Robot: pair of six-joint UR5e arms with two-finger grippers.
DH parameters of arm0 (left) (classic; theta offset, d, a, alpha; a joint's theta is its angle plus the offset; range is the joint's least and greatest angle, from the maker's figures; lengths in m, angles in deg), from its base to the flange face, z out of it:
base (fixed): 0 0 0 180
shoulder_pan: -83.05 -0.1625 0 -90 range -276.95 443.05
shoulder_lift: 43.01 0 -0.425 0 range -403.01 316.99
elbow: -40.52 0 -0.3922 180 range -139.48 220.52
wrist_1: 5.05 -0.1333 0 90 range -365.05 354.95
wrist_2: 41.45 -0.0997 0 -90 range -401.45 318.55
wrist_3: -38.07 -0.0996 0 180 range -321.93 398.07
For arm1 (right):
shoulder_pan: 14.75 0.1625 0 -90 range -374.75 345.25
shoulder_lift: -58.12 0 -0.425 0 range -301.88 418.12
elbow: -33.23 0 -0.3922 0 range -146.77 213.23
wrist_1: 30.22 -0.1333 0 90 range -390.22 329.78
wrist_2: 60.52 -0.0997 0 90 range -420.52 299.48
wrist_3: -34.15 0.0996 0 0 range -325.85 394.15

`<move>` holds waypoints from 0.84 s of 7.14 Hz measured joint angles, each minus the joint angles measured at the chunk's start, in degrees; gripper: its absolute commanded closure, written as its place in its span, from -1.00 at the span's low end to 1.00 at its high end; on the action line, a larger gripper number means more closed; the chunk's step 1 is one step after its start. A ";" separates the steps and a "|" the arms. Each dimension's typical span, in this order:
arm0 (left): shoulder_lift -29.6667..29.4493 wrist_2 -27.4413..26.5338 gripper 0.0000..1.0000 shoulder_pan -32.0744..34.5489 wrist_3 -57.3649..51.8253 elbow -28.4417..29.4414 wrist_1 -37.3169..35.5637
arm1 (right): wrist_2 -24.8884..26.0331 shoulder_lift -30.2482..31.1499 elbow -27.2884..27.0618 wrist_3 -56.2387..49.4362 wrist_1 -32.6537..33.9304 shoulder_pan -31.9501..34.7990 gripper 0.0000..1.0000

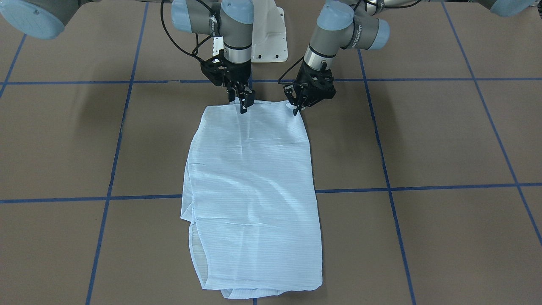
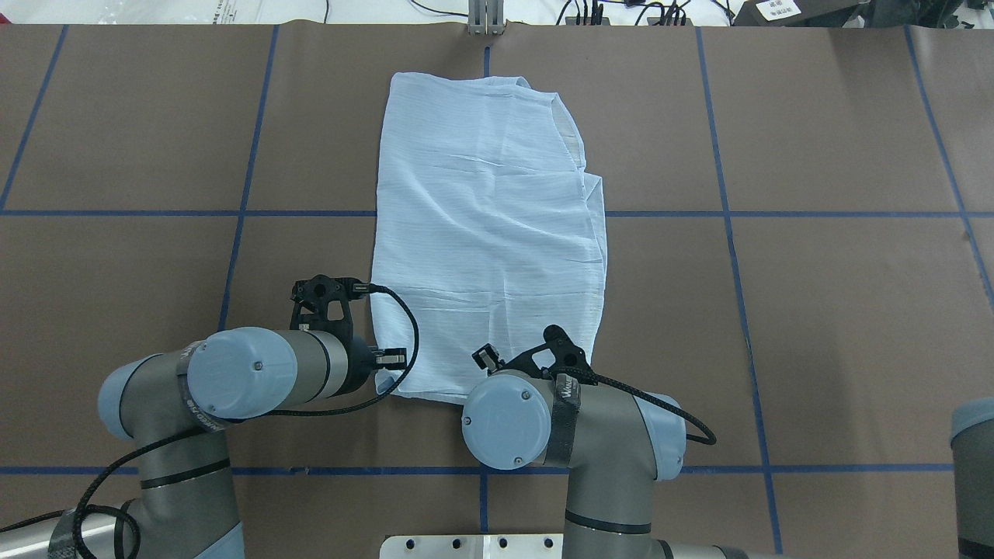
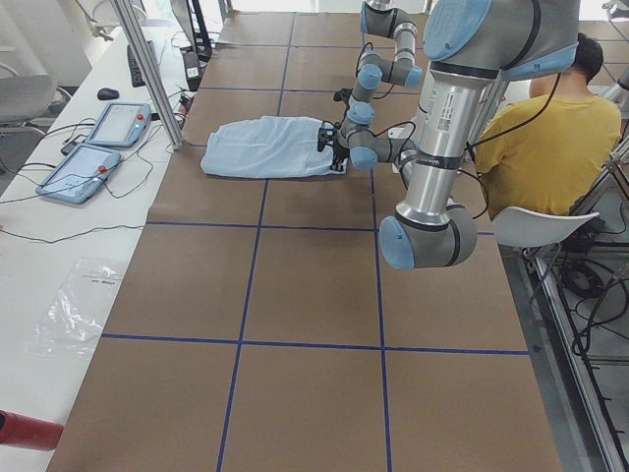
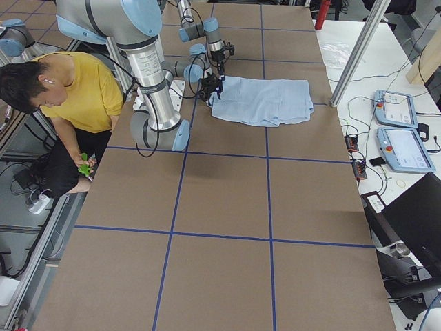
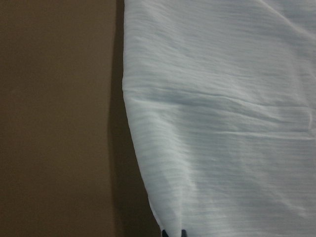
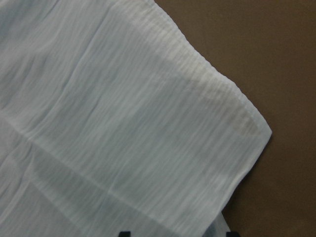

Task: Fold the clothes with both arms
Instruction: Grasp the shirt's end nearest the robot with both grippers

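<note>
The light-blue shirt lies folded into a long strip on the brown table, running away from the robot; it also shows in the overhead view. Both grippers are at its edge nearest the robot. My left gripper is shut on one corner of that edge, which is slightly raised; in the left wrist view its tips sit close together on the cloth. My right gripper is farther along that edge, jaws wide apart over the cloth. In the overhead view its fingers are partly hidden under the wrist.
The white pedestal base stands just behind the grippers. Blue tape lines grid the table. A seated person in a yellow shirt is beside the robot. Two teach pendants lie on the side bench beyond the shirt's far end.
</note>
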 measured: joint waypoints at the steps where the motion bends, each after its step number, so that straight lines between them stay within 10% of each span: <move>1: 0.00 0.00 1.00 0.00 0.00 0.00 0.01 | 0.24 -0.05 0.06 0.11 0.00 0.00 -0.04; 4: 0.00 0.00 1.00 0.00 0.00 0.00 0.01 | 1.02 -0.32 0.11 1.89 -0.08 -0.01 0.93; 6: 0.00 0.00 1.00 0.00 0.00 0.00 0.01 | 1.47 -0.60 0.12 3.73 -0.09 -0.06 1.00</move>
